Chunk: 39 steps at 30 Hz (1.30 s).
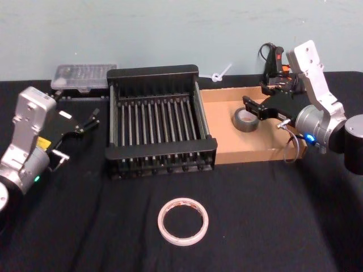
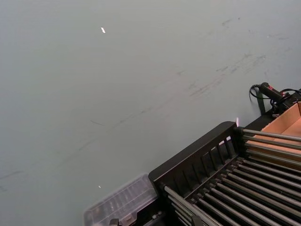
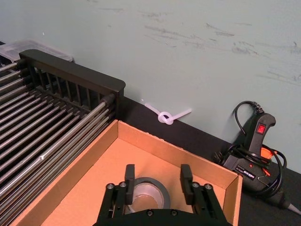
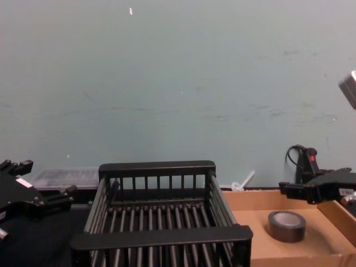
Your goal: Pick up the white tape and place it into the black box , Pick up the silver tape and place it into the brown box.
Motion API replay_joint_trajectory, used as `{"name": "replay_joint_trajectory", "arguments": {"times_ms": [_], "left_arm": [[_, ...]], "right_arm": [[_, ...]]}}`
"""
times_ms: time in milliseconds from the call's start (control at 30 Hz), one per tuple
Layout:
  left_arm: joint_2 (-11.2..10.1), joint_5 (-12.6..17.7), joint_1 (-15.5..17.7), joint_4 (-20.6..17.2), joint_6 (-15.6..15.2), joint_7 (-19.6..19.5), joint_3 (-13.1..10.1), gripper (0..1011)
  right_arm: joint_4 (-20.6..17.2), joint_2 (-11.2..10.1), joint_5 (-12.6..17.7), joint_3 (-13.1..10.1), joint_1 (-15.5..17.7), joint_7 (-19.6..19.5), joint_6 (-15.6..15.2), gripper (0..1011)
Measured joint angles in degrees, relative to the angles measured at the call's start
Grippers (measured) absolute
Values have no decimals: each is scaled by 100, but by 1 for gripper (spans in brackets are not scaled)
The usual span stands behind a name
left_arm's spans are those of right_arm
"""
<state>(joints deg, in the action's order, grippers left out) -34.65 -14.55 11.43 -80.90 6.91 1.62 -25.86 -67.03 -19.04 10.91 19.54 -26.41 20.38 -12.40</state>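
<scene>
The white tape (image 1: pixel 182 221), a wide flat roll with reddish marks, lies flat on the black table in front of the black box (image 1: pixel 159 122). The silver tape (image 1: pixel 247 119) lies on the floor of the brown box (image 1: pixel 227 150), to the right of the black box. My right gripper (image 1: pixel 253 107) hovers open just above and beside the silver tape (image 3: pixel 146 189); the right wrist view shows its fingers (image 3: pixel 186 175) spread over the roll. The chest view has the silver tape (image 4: pixel 287 226) lying below the right gripper (image 4: pixel 297 190). My left gripper (image 1: pixel 79 135) stands open and empty left of the black box.
A clear plastic case (image 1: pixel 83 75) sits behind the black box's left corner. A black glue gun with cable (image 1: pixel 275 67) and a white zip tie (image 1: pixel 220 73) lie behind the brown box, by the wall. The black cloth around the white tape is bare.
</scene>
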Motion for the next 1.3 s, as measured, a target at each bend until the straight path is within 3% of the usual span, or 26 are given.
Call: {"name": "replay_joint_trajectory", "arguments": {"times_ms": [500, 1000, 1300], "left_arm": [[0, 0, 0, 0, 0, 0, 0, 1001], [0, 0, 0, 0, 0, 0, 0, 1001], [0, 0, 0, 0, 0, 0, 0, 1001]], "right_arm": [[-9, -6, 9, -2, 7, 4, 0, 999], [-75, -16, 16, -31, 46, 31, -1, 1002], [-681, -220, 145, -188, 415, 148, -60, 1002]]}}
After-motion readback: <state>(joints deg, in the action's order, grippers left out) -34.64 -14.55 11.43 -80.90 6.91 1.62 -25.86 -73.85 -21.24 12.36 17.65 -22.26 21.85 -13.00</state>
